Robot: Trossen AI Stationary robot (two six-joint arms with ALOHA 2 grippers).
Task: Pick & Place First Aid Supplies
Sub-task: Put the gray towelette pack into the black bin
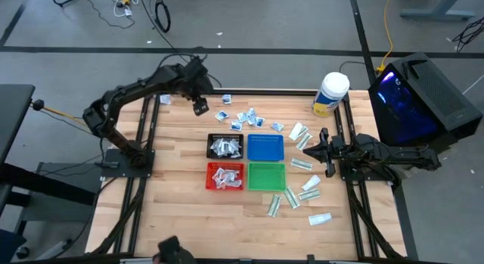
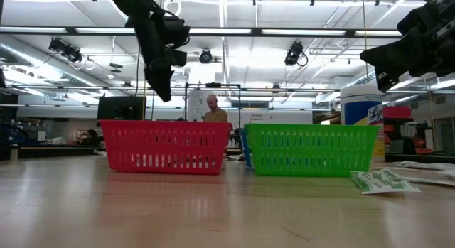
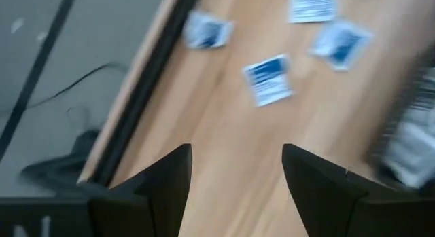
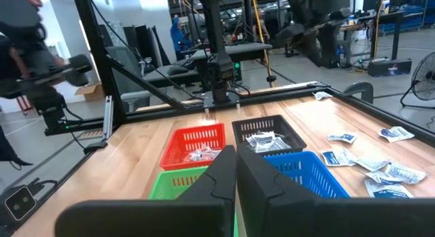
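Note:
Squarish white-and-blue first aid packets [image 1: 246, 118] lie scattered flat on the wood at the table's far middle. Longer white-and-green packets [image 1: 302, 164] lie on the right side. My left gripper [image 1: 199, 105] hangs open over the far left of the table, above bare wood, left of the packets. In its wrist view [image 3: 234, 162] nothing is between the fingers, and the nearest packet [image 3: 270, 79] lies ahead of them. My right gripper [image 1: 321, 143] waits shut at the table's right side, level, its fingers [image 4: 236, 169] together.
Four mesh trays stand in a block mid-table: black [image 1: 225, 147] and red [image 1: 225, 176] with packets in them, blue [image 1: 265, 147] and green [image 1: 266, 176]. A white jar with a yellow label [image 1: 330, 94] stands at the far right. A person [image 2: 213, 109] is in the room behind.

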